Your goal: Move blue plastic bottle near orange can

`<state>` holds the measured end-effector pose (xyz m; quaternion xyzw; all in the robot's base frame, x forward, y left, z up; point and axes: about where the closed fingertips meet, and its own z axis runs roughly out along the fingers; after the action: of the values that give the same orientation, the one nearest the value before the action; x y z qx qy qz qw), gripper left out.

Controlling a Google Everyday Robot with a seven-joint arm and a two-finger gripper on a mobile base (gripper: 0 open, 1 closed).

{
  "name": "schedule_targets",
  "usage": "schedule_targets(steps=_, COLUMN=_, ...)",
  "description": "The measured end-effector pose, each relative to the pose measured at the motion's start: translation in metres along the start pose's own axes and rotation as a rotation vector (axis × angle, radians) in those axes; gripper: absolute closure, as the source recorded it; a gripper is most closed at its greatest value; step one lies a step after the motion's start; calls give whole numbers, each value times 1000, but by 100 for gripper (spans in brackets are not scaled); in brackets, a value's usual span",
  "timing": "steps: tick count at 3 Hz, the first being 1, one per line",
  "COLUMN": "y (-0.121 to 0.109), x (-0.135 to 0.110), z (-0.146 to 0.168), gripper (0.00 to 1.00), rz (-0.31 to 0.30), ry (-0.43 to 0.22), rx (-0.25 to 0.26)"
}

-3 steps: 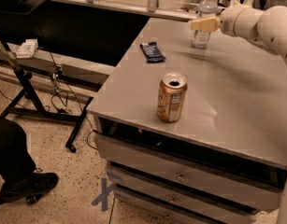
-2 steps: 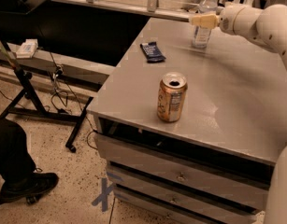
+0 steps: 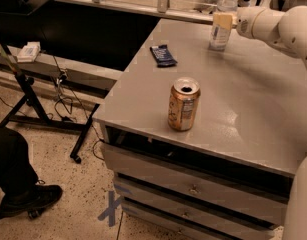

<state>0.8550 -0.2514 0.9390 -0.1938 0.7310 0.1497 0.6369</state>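
A: Where do we put the gripper (image 3: 222, 21)?
B: Far end of the table (image 3: 253, 89), clamped on the blue plastic bottle (image 3: 219, 38) at mid-height. We see one tan pad across its near side. The bottle is upright, base on the top, near the far edge.
A: Orange can (image 3: 183, 104)?
B: Upright, close to the front edge, well apart from the bottle.
A: Room between them?
B: We mark bare gray top all the way. A dark snack wrapper (image 3: 163, 55) lies flat by the left edge, off that line. The surface right of the can is open too.
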Motion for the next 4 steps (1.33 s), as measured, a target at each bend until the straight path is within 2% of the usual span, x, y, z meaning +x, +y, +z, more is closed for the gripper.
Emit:
schedule_targets(steps=1, y=29, x=4, z=-18, gripper=85, rz=33, ry=19, rx=-82)
schedule_targets(steps=2, y=59, x=13, z=-47, gripper=100, rz=110, ry=14, rx=-214)
schedule_targets(steps=3, y=69, x=14, z=-49, gripper=100, rz=120, ry=19, rx=-249)
schedule_targets(steps=4, y=69, x=14, z=-49, gripper=100, rz=120, ry=18, rx=-246)
